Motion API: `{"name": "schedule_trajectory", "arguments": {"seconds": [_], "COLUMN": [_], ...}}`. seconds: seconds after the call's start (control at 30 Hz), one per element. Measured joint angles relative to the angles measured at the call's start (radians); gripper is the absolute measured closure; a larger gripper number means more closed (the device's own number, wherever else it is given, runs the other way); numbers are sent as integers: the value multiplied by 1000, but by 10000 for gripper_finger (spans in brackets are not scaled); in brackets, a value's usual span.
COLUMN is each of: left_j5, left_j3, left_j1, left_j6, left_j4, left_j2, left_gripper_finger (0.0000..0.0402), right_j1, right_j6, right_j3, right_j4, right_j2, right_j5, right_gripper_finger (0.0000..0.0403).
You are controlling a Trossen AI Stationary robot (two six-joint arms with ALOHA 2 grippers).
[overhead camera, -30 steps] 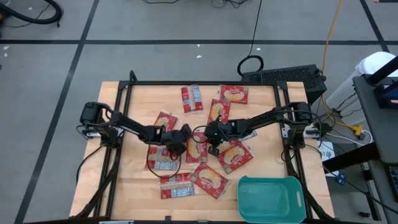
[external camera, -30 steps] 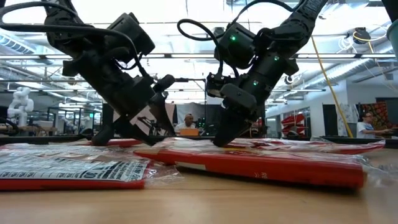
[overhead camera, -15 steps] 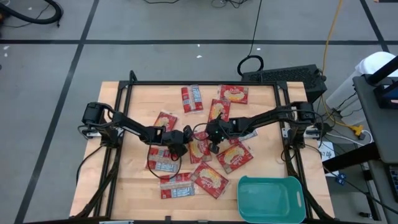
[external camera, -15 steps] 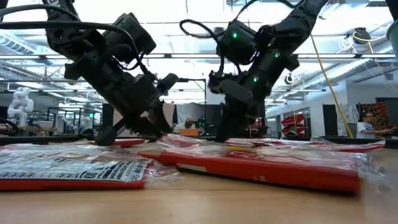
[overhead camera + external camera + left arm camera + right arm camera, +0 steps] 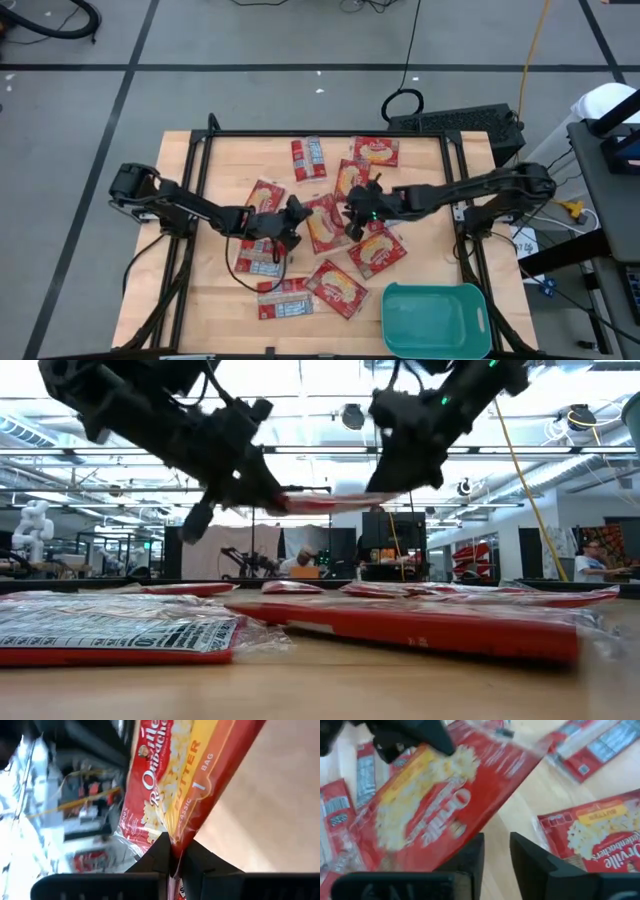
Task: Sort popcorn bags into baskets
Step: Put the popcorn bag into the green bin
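From above, my left hand [image 5: 291,212] and right hand [image 5: 352,214] met over mid-worktop [image 5: 220,160]; only the low camera showed the popcorn bag [image 5: 330,501] lifted clear. My left hand pinched its glossy red edge; my right hand's fingers [image 5: 532,865] stood parted beside it.

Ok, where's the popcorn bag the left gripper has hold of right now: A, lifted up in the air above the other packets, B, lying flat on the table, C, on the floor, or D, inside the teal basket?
A: in the low view the left gripper pinches one edge of a popcorn bag that hangs level well above the packets lying on the table; the basket holds none.
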Motion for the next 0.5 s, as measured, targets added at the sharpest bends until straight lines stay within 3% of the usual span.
{"name": "schedule_trajectory", "arguments": {"seconds": [0.13, 0.37, 0.5], "left_j5": [21, 213, 334], "left_j3": [-1, -1, -1], "left_j1": [-50, -104, -99], "left_j6": [1, -18, -40], "left_j4": [17, 89, 129], "left_j2": [-15, -18, -18], "left_gripper_finger": [385, 376, 380], "right_j1": [82, 184, 231], "right_j6": [-48, -77, -217], "right_j3": [-15, -17, -17], "right_j4": [39, 47, 44], "right_j2": [-19, -21, -42], "right_j5": [94, 119, 124], "right_gripper_finger": [281, 253, 245]}}
